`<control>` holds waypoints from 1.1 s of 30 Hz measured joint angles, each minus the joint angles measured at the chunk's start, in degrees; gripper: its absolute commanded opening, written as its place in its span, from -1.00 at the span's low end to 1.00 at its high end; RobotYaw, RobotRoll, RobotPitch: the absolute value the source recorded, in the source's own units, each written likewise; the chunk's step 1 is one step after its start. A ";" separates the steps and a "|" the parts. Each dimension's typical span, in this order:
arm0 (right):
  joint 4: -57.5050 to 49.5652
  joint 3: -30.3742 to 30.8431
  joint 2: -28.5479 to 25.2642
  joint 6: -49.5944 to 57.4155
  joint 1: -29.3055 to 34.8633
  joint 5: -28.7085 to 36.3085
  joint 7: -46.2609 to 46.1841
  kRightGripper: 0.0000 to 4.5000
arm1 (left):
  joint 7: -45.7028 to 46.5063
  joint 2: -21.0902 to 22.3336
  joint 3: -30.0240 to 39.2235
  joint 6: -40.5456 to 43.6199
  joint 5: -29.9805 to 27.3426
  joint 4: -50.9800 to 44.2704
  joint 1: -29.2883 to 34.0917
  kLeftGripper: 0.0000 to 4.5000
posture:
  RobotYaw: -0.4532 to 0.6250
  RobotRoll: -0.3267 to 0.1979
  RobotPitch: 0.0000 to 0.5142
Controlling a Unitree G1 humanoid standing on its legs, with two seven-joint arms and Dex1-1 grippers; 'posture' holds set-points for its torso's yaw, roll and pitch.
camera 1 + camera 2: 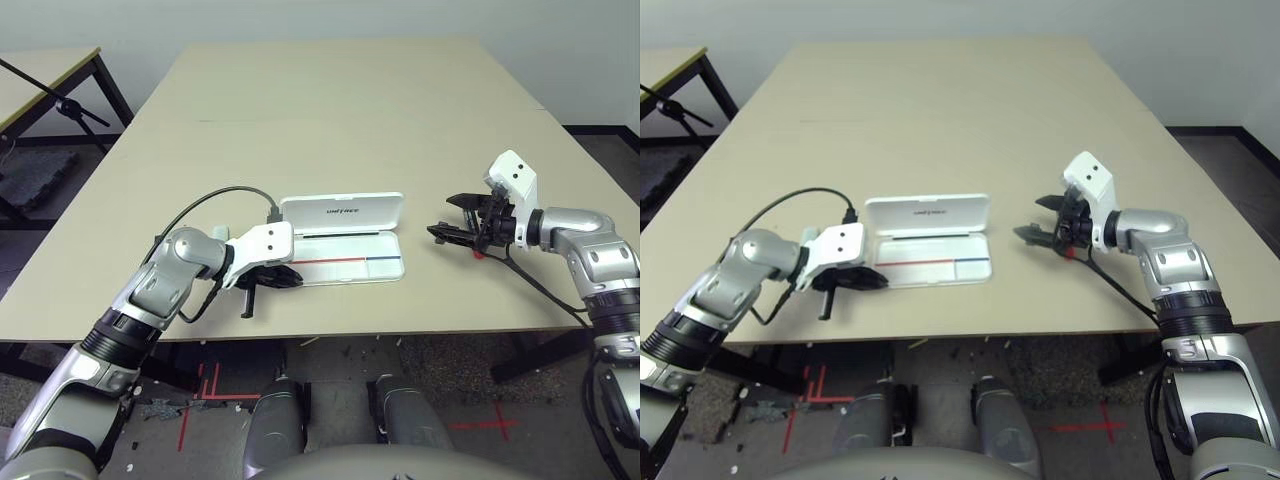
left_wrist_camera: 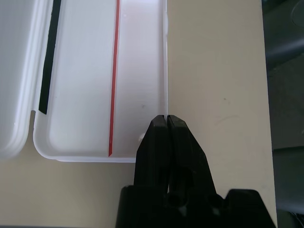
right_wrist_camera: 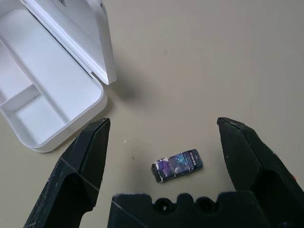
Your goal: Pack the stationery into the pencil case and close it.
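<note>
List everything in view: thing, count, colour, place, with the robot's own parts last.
Pencil case: one, white, open, at the table's near edge, lid raised behind the tray.
Small printed block: one, dark with blue and purple, on the table right of the case.
Table: one, beige, carrying the case.
Second table: one, pale top on a black frame, far left.
Left pincer: one, black, shut at the tray's near left corner.
Right pincer: one, black, open, over the small block.
</note>
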 measured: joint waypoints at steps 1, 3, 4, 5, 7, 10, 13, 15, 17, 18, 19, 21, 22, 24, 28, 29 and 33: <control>0.03 0.01 0.08 -0.12 0.00 -0.07 0.00 1.00 | -0.01 0.03 0.00 -0.12 0.00 0.02 0.00 -0.98 | -0.38 0.25 -0.84; 0.20 0.02 0.34 -0.42 0.00 -0.29 -0.05 1.00 | -0.02 0.09 -0.01 -0.72 0.07 0.32 0.00 -0.98 | -0.38 0.25 -0.84; 0.30 0.04 0.47 -0.54 0.00 -0.37 -0.06 1.00 | -0.02 0.09 -0.02 -0.99 0.11 0.65 -0.01 -0.98 | -0.38 0.25 -0.84; 0.34 0.05 0.57 -0.62 0.01 -0.45 -0.08 1.00 | -0.02 0.09 -0.04 -1.20 0.15 1.03 -0.01 -0.98 | -0.39 0.25 -0.83; 0.34 0.05 0.63 -0.68 0.01 -0.60 -0.13 1.00 | -0.02 0.08 -0.06 -1.61 0.27 1.55 -0.01 -0.98 | -0.39 0.25 -0.83; 0.34 0.05 0.64 -0.69 0.01 -0.71 -0.16 1.00 | -0.01 0.08 -0.07 -2.34 0.57 1.82 -0.10 -0.79 | -0.39 0.25 -0.83; 0.34 0.05 0.65 -0.69 0.01 -0.76 -0.24 1.00 | -0.01 0.08 -0.07 -2.89 0.83 1.98 -0.15 -0.37 | -0.39 0.25 -0.82; 0.34 0.05 0.66 -0.77 0.01 -0.81 -0.43 1.00 | 0.00 0.08 -0.07 -3.08 0.87 1.98 -0.15 -0.02 | -0.38 0.25 -0.82; 0.35 0.05 0.70 -0.82 0.01 -0.84 -0.72 1.00 | -0.01 0.14 -0.04 -3.12 0.78 1.82 -0.12 0.33 | -0.38 0.25 -0.82; 0.40 0.05 0.73 -0.85 0.01 -0.85 -0.84 1.00 | -0.05 0.35 0.03 -3.10 0.56 1.47 -0.05 0.49 | -0.38 0.25 -0.82; 0.46 0.05 0.74 -0.88 0.01 -0.87 -0.92 1.00 | -0.12 0.62 0.23 -3.01 0.23 1.05 0.02 0.64 | -0.38 0.25 -0.82; 0.66 0.05 0.75 -0.96 0.01 -0.96 -0.98 1.00 | -0.20 1.23 1.54 -2.51 -0.68 -0.78 0.60 0.99 | -0.37 0.25 -0.82; 0.87 0.05 0.77 -1.01 -0.02 -0.99 -0.98 1.00 | -0.33 1.58 2.06 -2.42 -1.19 -1.53 0.72 0.99 | -0.36 0.25 -0.82; 1.64 0.07 0.79 -1.26 -0.05 -1.02 -0.98 1.00 | -0.60 2.13 3.58 -1.99 -2.30 -3.50 1.50 0.99 | -0.36 0.25 -0.83; 2.34 0.06 0.81 -1.41 -0.26 -1.21 -0.88 1.00 | -0.60 3.30 7.24 -0.35 -5.61 -6.34 2.05 0.99 | -0.36 0.25 -0.82; 2.34 0.03 0.81 -1.51 -0.31 -1.18 -0.73 1.00 | -0.60 3.59 8.55 0.06 -6.64 -6.97 2.05 0.99 | -0.35 0.25 -0.82; 2.10 0.01 0.81 -1.58 -0.34 -0.67 -0.21 1.00 | -0.58 4.33 11.11 0.64 -8.68 -7.94 2.05 0.99 | -0.35 0.25 -0.80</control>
